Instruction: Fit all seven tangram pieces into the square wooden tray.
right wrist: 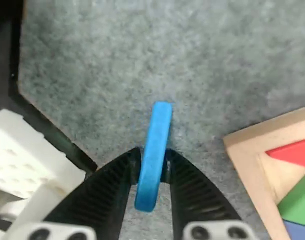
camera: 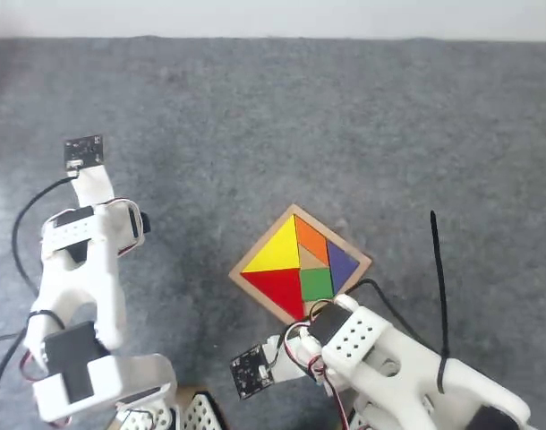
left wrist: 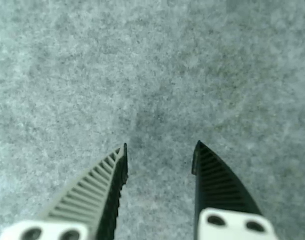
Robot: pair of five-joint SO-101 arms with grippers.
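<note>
With my right tool (right wrist: 151, 156) clamped on the blue piece (right wrist: 160, 125), held on edge just beside the tray (right wrist: 245, 150), I'd carry it above the bare slot (camera: 311, 258), turn it flat and lower gently (left tool (left wrist: 160, 150) sits apart over the tabletop (left wrist: 142, 60)).

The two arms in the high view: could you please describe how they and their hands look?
Both the left arm and right arm are white plastic shells with black motor blocks, trailing black cables; the right also shows red wires. Each carries a small black circuit board. The left hand and right hand have pointed, ribbed fingers.
</note>
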